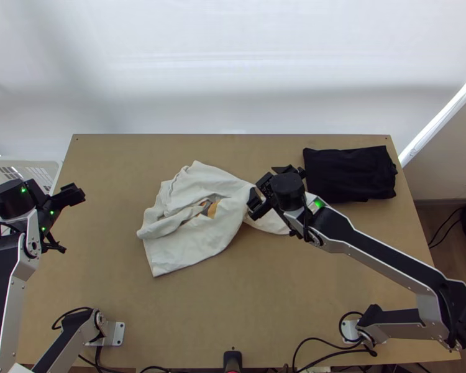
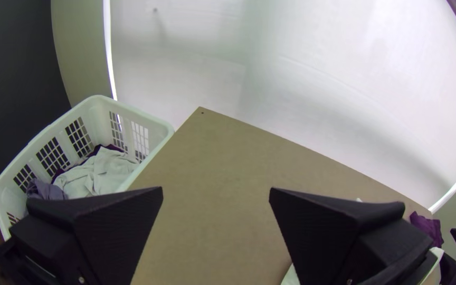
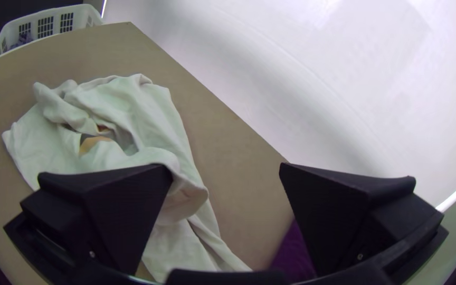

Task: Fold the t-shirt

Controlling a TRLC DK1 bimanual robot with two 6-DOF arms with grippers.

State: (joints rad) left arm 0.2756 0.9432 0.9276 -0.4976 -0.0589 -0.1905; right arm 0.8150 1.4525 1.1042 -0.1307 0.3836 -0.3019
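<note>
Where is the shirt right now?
In the top view, the shirt lies bunched near the middle of the table, mostly left of centre, its right end reaching under the right gripper.

You have bright, diffuse light on the table (image 1: pixel 233 298), palest across the white backdrop (image 1: pixel 233 50), where soft grey shadows spread in broad bands. A hard white strip of glare (image 1: pixel 441 118) runs down the backdrop's right side, while the floor (image 1: pixel 441 230) beside it sits dim. In both wrist views, you'll see fisheye distortion bowing that bright strip, with darkness gathering towards the corners
</note>
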